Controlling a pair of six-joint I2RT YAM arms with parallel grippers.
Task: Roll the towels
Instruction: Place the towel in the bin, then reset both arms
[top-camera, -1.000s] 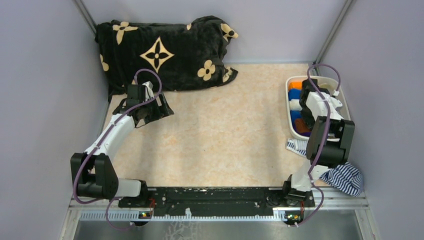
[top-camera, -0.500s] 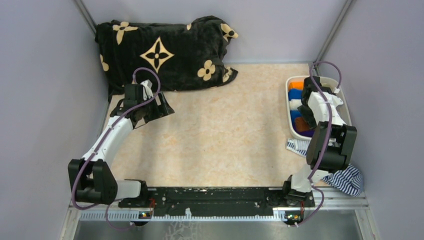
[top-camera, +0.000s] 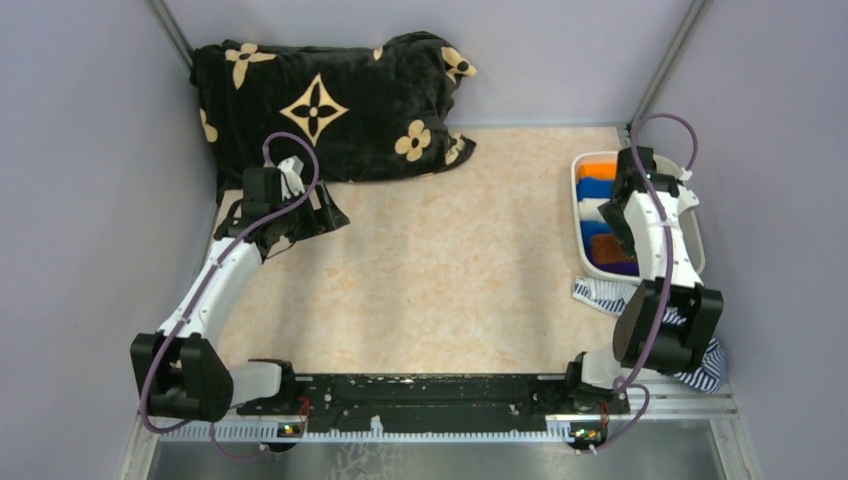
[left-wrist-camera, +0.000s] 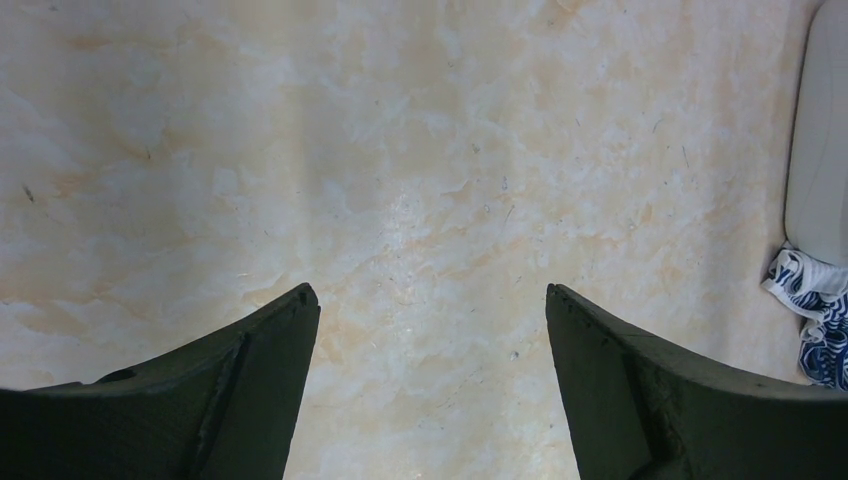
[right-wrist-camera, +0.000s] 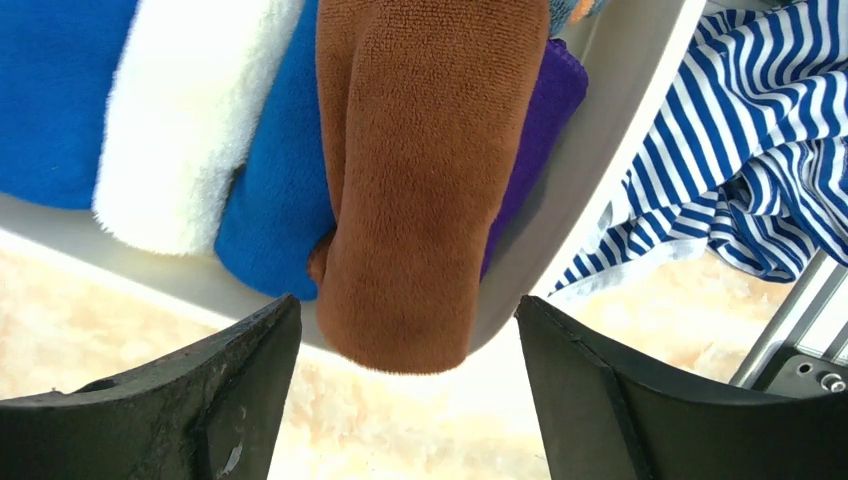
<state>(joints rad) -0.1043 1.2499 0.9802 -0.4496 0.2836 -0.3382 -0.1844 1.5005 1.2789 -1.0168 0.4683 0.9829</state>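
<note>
Both claws are apart and hold nothing: we see the left gripper (left-wrist-camera: 430, 290) over bare table (left-wrist-camera: 400, 150) near the black blanket (top-camera: 330, 100), and the right gripper (right-wrist-camera: 408, 305) above the white bin (right-wrist-camera: 600, 130) at the table's right side. Towels sit rolled and packed in that bin: brown roll (right-wrist-camera: 420, 180) directly under the right fingers, purple roll (right-wrist-camera: 545, 110) touching it on the front side, blue roll (right-wrist-camera: 275, 200) and white roll (right-wrist-camera: 190, 120) on the other. We see a striped cloth (right-wrist-camera: 740, 150) just outside the bin.
</note>
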